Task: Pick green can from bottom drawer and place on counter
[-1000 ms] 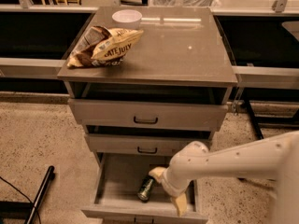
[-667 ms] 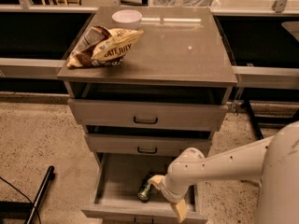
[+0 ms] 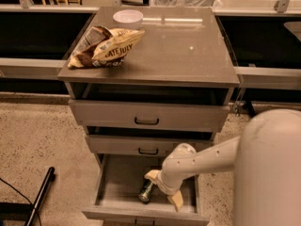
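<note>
Claw [image 3: 163, 188] down inside the bottom drawer [image 3: 110, 194], which stands pulled right out. Its two pale fingers are spread wide, with nothing clamped between them. Green can [image 3: 146, 191] lies tilted on the drawer floor, just beside the claw at the mouth of those fingers; I can't tell whether a finger touches it. So, by my reading, the reach is still under way and the grasp is not made. Closing on the can, lifting it out and setting it on the desk [image 3: 183, 51] are all left to do. The two wider drawers [image 3: 188, 114] above sit partly open and overhang the bottom one, so the lift likely has to come forward before it goes up. The desk is a smooth, slightly glossy grey-brown top. A chip bag [image 3: 104, 47] lies toward its left edge and a white bowl [image 3: 128, 18] sits behind that. Around the cabinet there's speckled floor [image 3: 33, 140], a dark pole [image 3: 40, 197] lying at lower left, and dark recesses either side.
</note>
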`<state>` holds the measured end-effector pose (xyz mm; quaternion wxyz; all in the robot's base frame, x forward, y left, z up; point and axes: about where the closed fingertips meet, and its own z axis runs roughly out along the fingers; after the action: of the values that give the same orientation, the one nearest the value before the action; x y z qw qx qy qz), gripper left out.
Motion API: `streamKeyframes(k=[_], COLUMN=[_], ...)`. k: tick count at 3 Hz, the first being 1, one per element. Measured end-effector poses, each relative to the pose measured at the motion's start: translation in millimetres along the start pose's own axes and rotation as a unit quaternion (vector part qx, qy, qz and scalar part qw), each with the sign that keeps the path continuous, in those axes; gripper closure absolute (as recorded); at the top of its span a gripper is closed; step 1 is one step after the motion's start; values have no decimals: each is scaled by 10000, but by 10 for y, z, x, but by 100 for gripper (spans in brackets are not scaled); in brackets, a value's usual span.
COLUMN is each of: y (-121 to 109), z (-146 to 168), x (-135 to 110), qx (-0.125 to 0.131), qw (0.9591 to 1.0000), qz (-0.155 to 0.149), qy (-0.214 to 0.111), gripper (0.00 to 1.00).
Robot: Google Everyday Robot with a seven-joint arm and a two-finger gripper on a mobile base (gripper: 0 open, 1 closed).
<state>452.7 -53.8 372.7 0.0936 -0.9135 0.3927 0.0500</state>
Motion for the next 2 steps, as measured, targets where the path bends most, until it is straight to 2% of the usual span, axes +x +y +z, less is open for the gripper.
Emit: streamKeyframes(k=[1,2], y=[-336,-331], z=[426,495], x=[239,241], qx=[35,13], qw=[9951,9929], qz=[-967,-1170], qy=[222,204], gripper=[0,0])
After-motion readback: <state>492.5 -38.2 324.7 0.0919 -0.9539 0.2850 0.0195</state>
